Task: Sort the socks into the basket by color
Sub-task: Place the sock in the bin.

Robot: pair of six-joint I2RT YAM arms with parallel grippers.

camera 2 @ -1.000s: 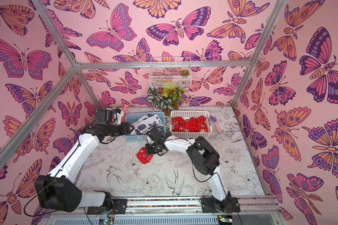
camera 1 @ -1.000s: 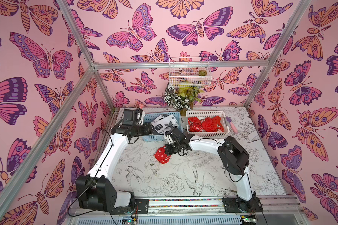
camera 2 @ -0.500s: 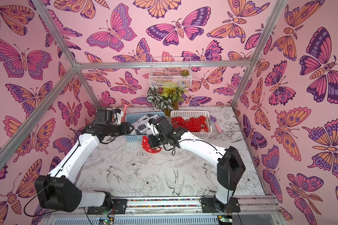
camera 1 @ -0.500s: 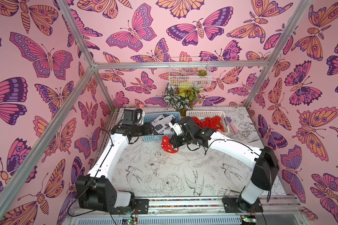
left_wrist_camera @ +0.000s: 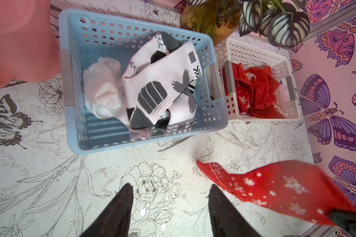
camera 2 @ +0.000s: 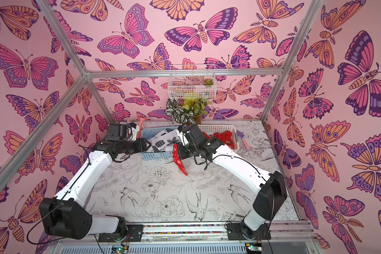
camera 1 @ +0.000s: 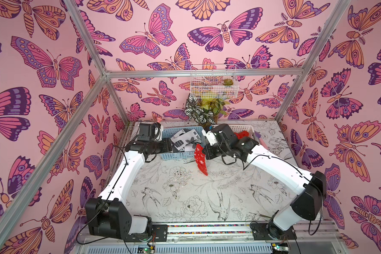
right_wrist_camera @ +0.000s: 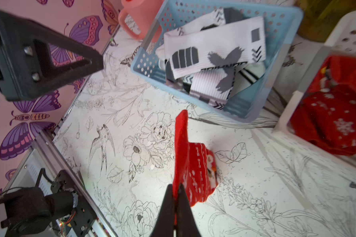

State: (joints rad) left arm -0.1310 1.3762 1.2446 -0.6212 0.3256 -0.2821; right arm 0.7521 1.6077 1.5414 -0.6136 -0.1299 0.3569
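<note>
Right wrist view: the right claw [right_wrist_camera: 175,186], pinched shut on a red snowflake sock [right_wrist_camera: 193,168] hanging over the table [right_wrist_camera: 255,164] near the blue basket [right_wrist_camera: 146,61], should clear the white basket [right_wrist_camera: 286,115]'s rim before releasing, while the left claw [left_wrist_camera: 169,185] hangs open and empty.

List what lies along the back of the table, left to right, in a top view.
Pink cup → blue basket with white socks → white basket with red socks → pink-and-purple tool. The red sock in the right claw overlaps the blue basket's end, so it is left out.
</note>
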